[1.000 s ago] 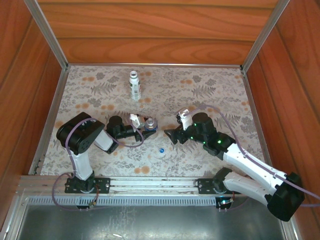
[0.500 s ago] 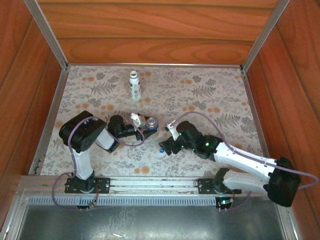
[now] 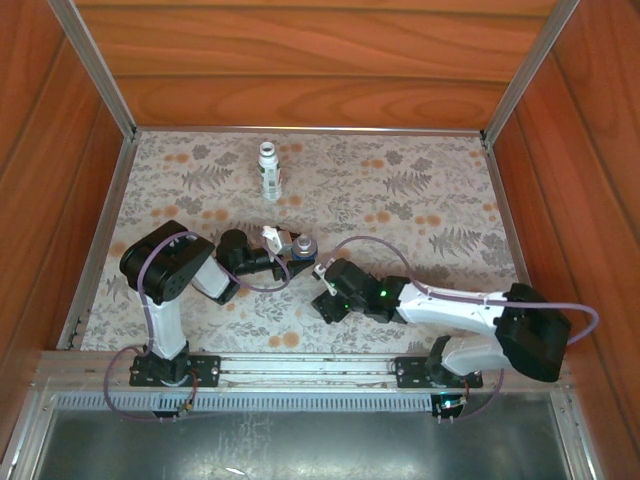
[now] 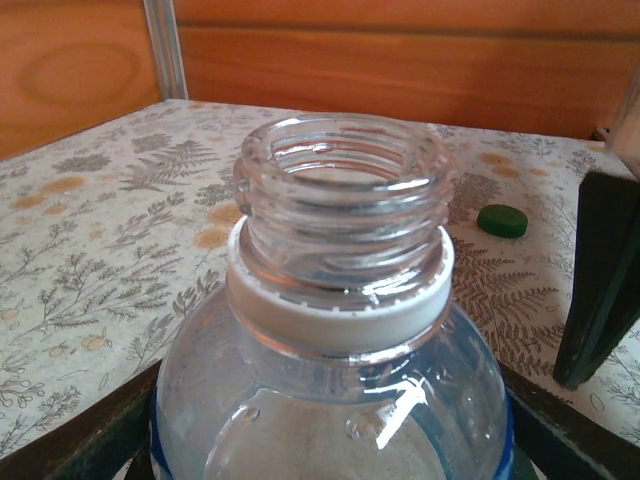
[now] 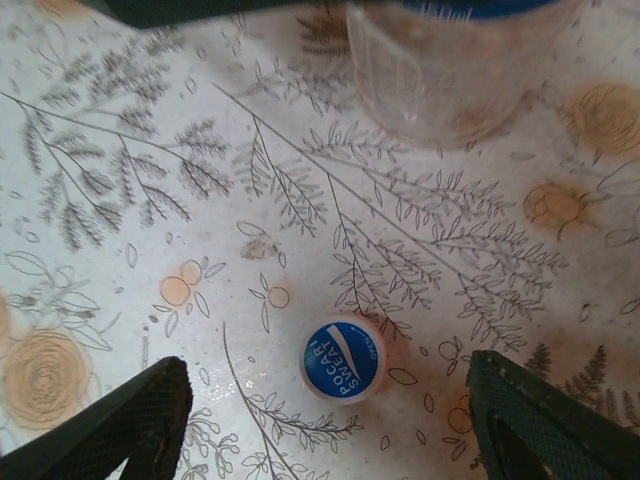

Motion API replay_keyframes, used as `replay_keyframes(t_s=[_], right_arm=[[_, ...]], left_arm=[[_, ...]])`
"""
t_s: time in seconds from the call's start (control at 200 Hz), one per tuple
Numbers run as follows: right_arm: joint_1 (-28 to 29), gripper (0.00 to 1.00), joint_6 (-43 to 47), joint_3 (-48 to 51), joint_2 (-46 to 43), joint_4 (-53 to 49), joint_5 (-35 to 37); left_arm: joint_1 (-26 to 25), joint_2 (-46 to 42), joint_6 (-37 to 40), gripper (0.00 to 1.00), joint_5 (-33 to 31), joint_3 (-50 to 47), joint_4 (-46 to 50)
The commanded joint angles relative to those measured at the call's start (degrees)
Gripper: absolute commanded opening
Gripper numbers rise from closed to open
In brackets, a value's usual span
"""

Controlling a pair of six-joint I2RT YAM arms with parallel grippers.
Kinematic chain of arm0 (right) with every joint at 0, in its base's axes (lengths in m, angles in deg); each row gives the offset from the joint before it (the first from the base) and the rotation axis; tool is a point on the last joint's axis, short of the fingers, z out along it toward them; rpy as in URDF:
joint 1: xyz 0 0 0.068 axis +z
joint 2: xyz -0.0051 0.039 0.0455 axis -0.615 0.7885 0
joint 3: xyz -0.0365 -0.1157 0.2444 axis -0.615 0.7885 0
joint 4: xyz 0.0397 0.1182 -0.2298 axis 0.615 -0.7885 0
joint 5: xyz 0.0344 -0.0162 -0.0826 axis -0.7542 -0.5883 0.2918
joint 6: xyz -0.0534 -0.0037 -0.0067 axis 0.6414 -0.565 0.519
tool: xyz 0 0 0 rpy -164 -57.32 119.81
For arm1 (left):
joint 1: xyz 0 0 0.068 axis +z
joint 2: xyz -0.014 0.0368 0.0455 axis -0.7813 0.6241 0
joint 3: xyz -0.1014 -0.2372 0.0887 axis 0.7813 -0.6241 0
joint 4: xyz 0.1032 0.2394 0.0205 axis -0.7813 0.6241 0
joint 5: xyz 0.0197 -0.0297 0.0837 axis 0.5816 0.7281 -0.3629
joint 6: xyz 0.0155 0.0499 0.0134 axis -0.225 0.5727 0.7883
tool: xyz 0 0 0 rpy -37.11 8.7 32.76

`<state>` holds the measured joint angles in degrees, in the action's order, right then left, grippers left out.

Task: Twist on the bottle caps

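My left gripper [image 3: 291,251] is shut on the short clear bottle [image 3: 303,245], which stands upright. Seen from the left wrist, the bottle's threaded neck [image 4: 340,200] is open and uncapped, and dark fingers [image 4: 85,440] press its sides. The blue cap [image 5: 342,359] lies flat on the table, printed side up, between the spread fingers [image 5: 150,420] of my open right gripper [image 5: 340,425], untouched. From above, that right gripper [image 3: 325,302] hangs just in front of the clear bottle. The dark green cap [image 4: 502,220] lies on the table beyond the bottle. The taller white bottle [image 3: 269,170] stands at the back.
The patterned table [image 3: 430,200] is boxed in by wooden walls with metal rails [image 3: 300,130]. The clear bottle's base [image 5: 450,70] stands close above the blue cap in the right wrist view. A dark part of the right arm [image 4: 600,280] rises beside the bottle.
The right arm has swung left and toward the near edge, bringing its open gripper over the blue cap. The left gripper and clear bottle have stayed put.
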<state>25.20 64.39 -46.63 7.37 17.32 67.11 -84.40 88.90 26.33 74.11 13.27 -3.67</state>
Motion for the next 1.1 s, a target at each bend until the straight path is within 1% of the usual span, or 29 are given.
replay_keyframes(t_s=[0.0,0.06,0.135,0.18,0.265,0.49,0.789,0.904,0.954,1.014,1.094], right_arm=[[1.41,0.71,-3.33,-0.94,2.63,0.54,3.03],[1.53,0.62,-4.21,-1.4,3.79,0.25,3.03],[1.75,0.61,-4.57,-1.84,4.61,-0.12,2.42],[1.8,0.58,-4.79,-2.05,5.05,-0.56,2.4],[2.19,0.58,-5.15,-2.28,5.63,-1.05,2.74],[2.5,0.48,-5.39,-4.13,7.93,-1.92,4.0],[3.29,0.46,-5.72,-6.16,11.52,-3.65,6.34],[3.26,0.5,-6.1,-6.13,11.42,-3.83,6.88],[3.21,0.5,-6.22,-5.9,11.3,-3.88,6.99],[3.24,0.49,-6.33,-5.71,11.43,-3.65,6.99],[3.26,0.46,-6.52,-5.53,11.6,-3.34,6.9]], left_arm=[[0.19,1.07,-0.67,0.72,1.22,-0.05,0.36],[0.19,1.07,-0.65,0.72,1.24,-0.04,0.34],[0.15,1.07,-0.73,0.72,1.27,-0.04,0.3],[0.22,1.14,-0.73,0.72,1.28,-0.04,0.28],[0.22,1.24,-0.73,0.72,1.37,-0.05,0.31],[0.15,1.2,-0.92,0.71,1.55,0.01,0.3],[0.15,1.51,-0.97,0.71,1.46,0.08,0.35],[0.21,1.76,-0.9,0.71,1.57,0.13,0.25],[0.17,1.76,-0.99,0.71,1.68,0.13,0.37],[0.17,1.82,-0.96,0.71,1.65,0.23,0.34],[0.21,1.77,-0.91,0.71,1.63,0.21,0.37]])
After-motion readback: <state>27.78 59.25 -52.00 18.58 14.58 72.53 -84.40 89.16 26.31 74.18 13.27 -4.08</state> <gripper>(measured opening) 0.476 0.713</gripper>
